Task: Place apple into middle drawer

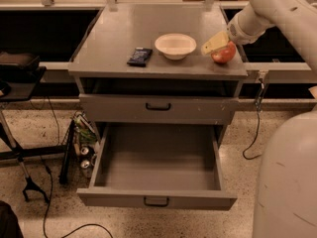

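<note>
The gripper (216, 43) sits against the apple (224, 53) on the cabinet top (124, 29), apparently positioned for pickup; grip state cannot be told. The middle drawer (157, 168) stands open to receive it

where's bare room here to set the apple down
The open middle drawer floor is entirely bare. On the cabinet top, the back strip and left of the dark packet are free. Crowded: front right, bowl, apple, gripper at the apple.

gripper (216, 43) at apple (224, 53), bowl (175, 45) near, middle drawer (119, 198) open
</note>
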You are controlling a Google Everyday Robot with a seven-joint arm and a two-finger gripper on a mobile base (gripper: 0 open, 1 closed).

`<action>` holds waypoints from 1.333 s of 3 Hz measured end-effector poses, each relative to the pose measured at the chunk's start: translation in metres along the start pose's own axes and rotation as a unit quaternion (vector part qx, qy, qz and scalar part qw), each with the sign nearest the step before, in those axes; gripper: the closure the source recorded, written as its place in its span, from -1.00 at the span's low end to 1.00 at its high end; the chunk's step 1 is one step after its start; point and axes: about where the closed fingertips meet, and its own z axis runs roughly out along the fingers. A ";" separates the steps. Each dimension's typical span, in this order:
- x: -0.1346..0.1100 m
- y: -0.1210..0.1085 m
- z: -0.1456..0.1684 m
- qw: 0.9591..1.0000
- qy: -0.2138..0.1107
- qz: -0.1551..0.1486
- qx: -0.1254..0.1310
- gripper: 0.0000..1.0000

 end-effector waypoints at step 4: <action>0.010 0.054 0.021 0.996 0.001 0.001 -0.090 0.30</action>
